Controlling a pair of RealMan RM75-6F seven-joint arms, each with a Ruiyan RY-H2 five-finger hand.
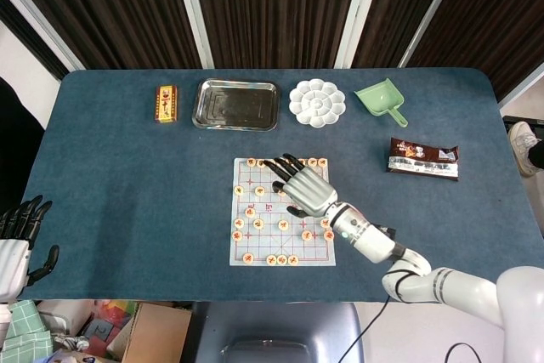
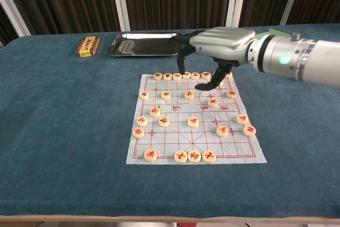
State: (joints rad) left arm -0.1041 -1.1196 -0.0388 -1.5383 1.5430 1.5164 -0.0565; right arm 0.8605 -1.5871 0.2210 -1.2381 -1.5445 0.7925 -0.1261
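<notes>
Right hand [image 2: 220, 43] fingers [image 2: 182, 51] partly closed over chess board [image 2: 159, 152], red and black characters on pieces [image 2: 180, 156], left hand [image 1: 17, 244] spread

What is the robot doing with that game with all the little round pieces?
The robot's right hand hovers over the far rows of a Chinese chess board, fingers partly closed and pointing down toward the round pieces; it holds nothing. Its left hand waits at the table's near left edge, off the board. Along the far side lie a small yellow box, a metal tray, a white palette and a green scoop. A brown snack packet lies to the right.
</notes>
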